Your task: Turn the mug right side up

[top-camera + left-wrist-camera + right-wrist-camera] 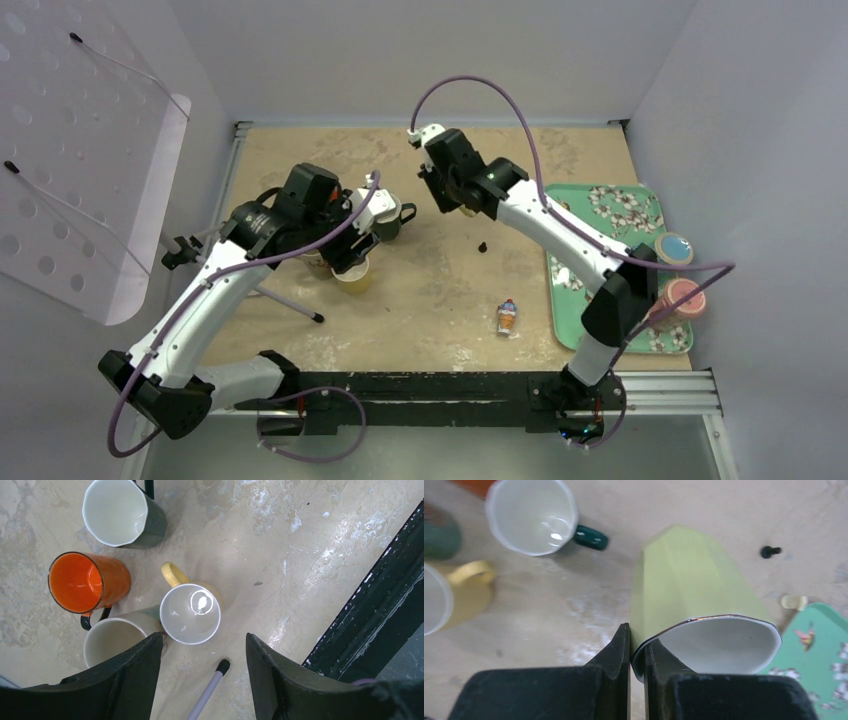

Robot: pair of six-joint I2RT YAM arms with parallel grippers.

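Note:
A light green mug (684, 580) with a white inside hangs above the table, mouth up and tilted towards the camera. My right gripper (638, 645) is shut on its rim, one finger inside and one outside. In the top view this gripper (455, 200) is over the table's middle and the arm hides most of the mug. My left gripper (202, 655) is open and empty, above a yellow mug (190, 612). In the top view it (350, 240) hovers over the mug cluster at centre left.
Upright beside the yellow mug are a dark green mug (120, 512), an orange mug (85, 582) and a pale mug (112, 640). A white rod (210, 690) lies close by. A floral tray (600, 215) with mugs is at right. A black bolt (484, 246) and a small figure (508, 316) lie mid-table.

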